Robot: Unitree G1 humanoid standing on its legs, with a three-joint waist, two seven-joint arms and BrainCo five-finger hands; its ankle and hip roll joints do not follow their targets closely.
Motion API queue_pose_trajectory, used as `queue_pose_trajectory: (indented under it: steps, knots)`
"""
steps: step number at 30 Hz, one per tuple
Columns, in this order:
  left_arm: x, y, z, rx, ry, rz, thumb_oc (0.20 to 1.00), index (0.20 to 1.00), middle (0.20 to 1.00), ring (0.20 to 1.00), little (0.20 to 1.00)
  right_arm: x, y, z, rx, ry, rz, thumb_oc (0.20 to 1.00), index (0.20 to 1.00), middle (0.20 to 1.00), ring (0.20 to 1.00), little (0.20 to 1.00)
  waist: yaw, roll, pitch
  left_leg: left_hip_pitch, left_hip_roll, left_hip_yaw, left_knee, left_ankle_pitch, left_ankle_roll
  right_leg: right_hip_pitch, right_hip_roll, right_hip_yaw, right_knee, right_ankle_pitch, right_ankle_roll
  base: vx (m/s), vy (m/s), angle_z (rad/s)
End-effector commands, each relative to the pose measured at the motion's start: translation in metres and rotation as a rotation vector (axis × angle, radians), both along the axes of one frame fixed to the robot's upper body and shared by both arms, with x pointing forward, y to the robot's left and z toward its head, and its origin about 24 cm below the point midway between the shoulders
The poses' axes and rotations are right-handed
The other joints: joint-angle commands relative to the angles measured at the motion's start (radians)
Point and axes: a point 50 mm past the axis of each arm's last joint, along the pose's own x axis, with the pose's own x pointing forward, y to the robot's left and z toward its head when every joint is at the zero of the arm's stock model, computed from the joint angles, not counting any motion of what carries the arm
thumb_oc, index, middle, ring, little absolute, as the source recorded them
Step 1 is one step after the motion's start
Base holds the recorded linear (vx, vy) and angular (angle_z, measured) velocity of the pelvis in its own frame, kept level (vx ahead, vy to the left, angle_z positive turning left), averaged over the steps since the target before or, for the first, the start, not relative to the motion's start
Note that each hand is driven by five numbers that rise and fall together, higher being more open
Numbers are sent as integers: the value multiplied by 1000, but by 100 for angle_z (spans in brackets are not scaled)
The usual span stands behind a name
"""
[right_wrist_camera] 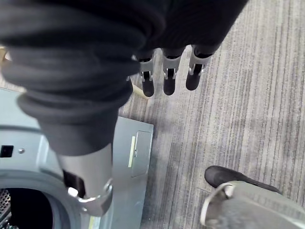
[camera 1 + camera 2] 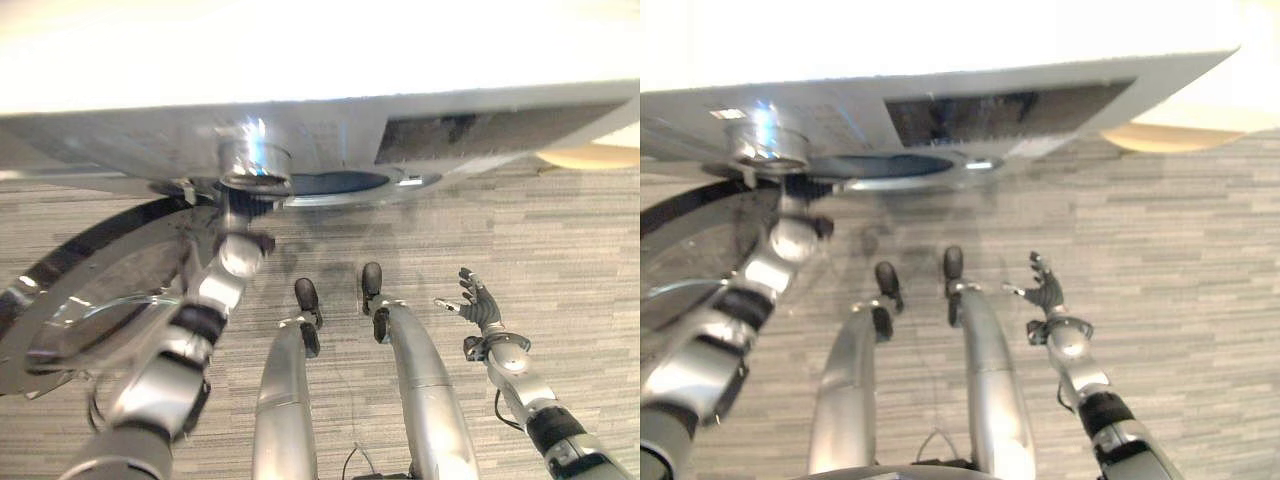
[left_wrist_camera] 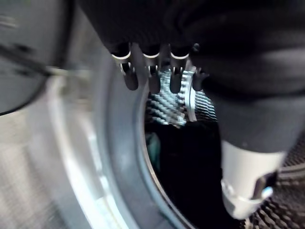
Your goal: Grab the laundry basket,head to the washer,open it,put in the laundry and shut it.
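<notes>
The floor (image 2: pixel 560 230) is grey carpet with narrow streaks, in mixed lighter and darker tones, and runs across the whole lower part of both eye views. At the far right, where the floor meets the pale upper band, a tan curved object (image 2: pixel 1180 135) lies low against it; what it is cannot be told. The right wrist view shows the same grey streaked floor (image 1: pixel 248 95) from close by.
</notes>
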Motion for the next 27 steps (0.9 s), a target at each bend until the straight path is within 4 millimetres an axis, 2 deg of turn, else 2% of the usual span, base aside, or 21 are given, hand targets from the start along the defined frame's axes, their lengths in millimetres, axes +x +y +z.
queue_pose_trajectory:
  steps: [1,3,4,5,8,9,10,11,12,13,14,15,17,19,22,23,24,25,26,27]
  knots:
    - [6,-2,24,-36,-89,-60,1000,1000,1000,1000,1000,-12,-5,-8,-45,31,-5,1000,1000,1000,1000,1000,-29,0,-21,84,22,-43,-48,-35,-12,133,-28,47,-129,-31,113,32,0,35]
    - [-15,-6,-14,-141,5,-69,1000,1000,1000,1000,1000,-19,-10,-19,-48,89,-39,1000,1000,1000,1000,1000,-12,-2,-29,197,8,-46,-136,-13,-20,241,-28,33,-202,-18,117,46,-22,20]
    - [-15,-6,-14,-141,5,-69,1000,1000,1000,1000,1000,-19,-10,-19,-48,89,-39,1000,1000,1000,1000,1000,-12,-2,-28,198,7,-46,-137,-13,-20,242,-28,33,-203,-18,117,172,-23,16]
    - [-52,1,-67,-205,166,-43,1000,1000,1000,1000,1000,-35,-18,-37,-46,178,-69,1000,1000,1000,1000,1000,15,-2,-52,366,-5,-43,-257,19,-26,409,-25,14,-308,-2,119,201,-29,6]
    - [-86,11,-110,-246,329,10,1000,1000,1000,1000,1000,-51,-26,-52,-58,259,-85,1000,1000,1000,1000,1000,30,-3,-78,491,-11,-42,-357,72,-27,554,-21,-8,-419,30,115,123,-32,6]
    - [-108,15,-135,-233,445,41,1000,1000,1000,1000,1000,-63,-30,-63,-74,320,-92,1000,1000,1000,1000,1000,37,-5,-99,562,-9,-46,-398,92,-34,647,-15,-21,-483,34,114,123,-29,11]
    - [-108,15,-135,-233,445,41,1000,1000,1000,1000,1000,-63,-30,-63,-74,320,-92,1000,1000,1000,1000,1000,37,-5,-98,564,-9,-46,-399,92,-34,650,-15,-21,-485,35,114,190,-25,15]
    - [-127,20,-154,-235,534,70,1000,1000,1000,1000,1000,-75,-34,-72,-83,376,-100,1000,1000,1000,1000,1000,39,-4,-129,614,-13,-48,-437,97,-34,710,-5,-30,-532,38,116,112,-5,28]
    - [-127,20,-154,-235,534,70,1000,1000,1000,1000,1000,-75,-34,-72,-83,376,-100,1000,1000,1000,1000,1000,39,-4,-128,616,-13,-48,-439,98,-34,711,-5,-30,-533,38,116,167,-5,30]
    - [-137,25,-163,-236,579,96,1000,1000,1000,1000,1000,-81,-36,-77,-87,405,-106,1000,1000,1000,1000,1000,41,-5,-144,639,-15,-53,-457,100,-34,739,-4,-34,-557,42,118,143,28,22]
    - [-155,29,-177,-251,646,132,1000,1000,1000,1000,1000,-89,-39,-83,-87,439,-120,1000,1000,1000,1000,1000,49,-11,-167,673,-24,-61,-475,98,-31,787,-5,-36,-598,54,125,141,29,13]
    - [-155,29,-177,-251,646,132,1000,1000,1000,1000,1000,-89,-39,-83,-87,439,-119,1000,1000,1000,1000,1000,48,-11,-170,670,-25,-62,-477,100,-31,784,-5,-37,-599,56,125,94,48,8]
    - [-165,33,-185,-260,686,168,1000,1000,1000,1000,1000,-93,-42,-87,-77,461,-140,1000,1000,1000,1000,1000,57,-22,-176,674,-62,-96,-465,85,-31,809,-13,-33,-632,68,134,35,80,5]
    - [-174,35,-191,-250,726,175,1000,1000,1000,1000,1000,-102,-44,-93,-76,508,-152,1000,1000,1000,1000,1000,53,-16,-202,699,-66,-99,-500,78,-26,824,-10,-36,-652,74,143,69,121,0]
    - [-183,38,-196,-237,752,190,1000,1000,1000,1000,1000,-107,-46,-96,-82,526,-155,1000,1000,1000,1000,1000,61,-15,-214,724,-82,-116,-532,75,-8,811,-16,-12,-610,79,159,33,167,-14]
    - [-179,40,-194,-230,742,192,1000,1000,1000,1000,1000,-103,-44,-95,-81,520,-149,1000,1000,1000,1000,1000,55,-13,-200,717,-80,-115,-528,82,-2,778,-19,8,-559,87,172,-190,92,-33]
    - [-169,45,-189,-192,725,194,1000,1000,1000,1000,1000,-103,-42,-96,-71,527,-155,1000,1000,1000,1000,1000,36,-6,-175,691,-81,-130,-522,100,10,710,11,151,-454,97,210,-190,92,-26]
    - [-169,45,-189,-192,725,194,1000,1000,1000,1000,1000,-103,-42,-96,-70,527,-155,1000,1000,1000,1000,1000,38,-6,-176,690,-81,-128,-521,100,10,708,11,154,-452,96,210,-220,66,-8]
    - [-162,46,-184,-164,704,186,1000,1000,1000,1000,1000,-107,-41,-99,-64,542,-163,1000,1000,1000,1000,1000,31,0,-168,677,-80,-136,-517,109,14,688,44,224,-408,83,208,-166,6,8]
    - [-155,46,-180,-157,685,178,1000,1000,1000,1000,1000,-113,-39,-104,-53,568,-171,1000,1000,1000,1000,1000,28,3,-164,665,-75,-141,-514,121,14,694,55,251,-391,65,203,-205,-18,31]
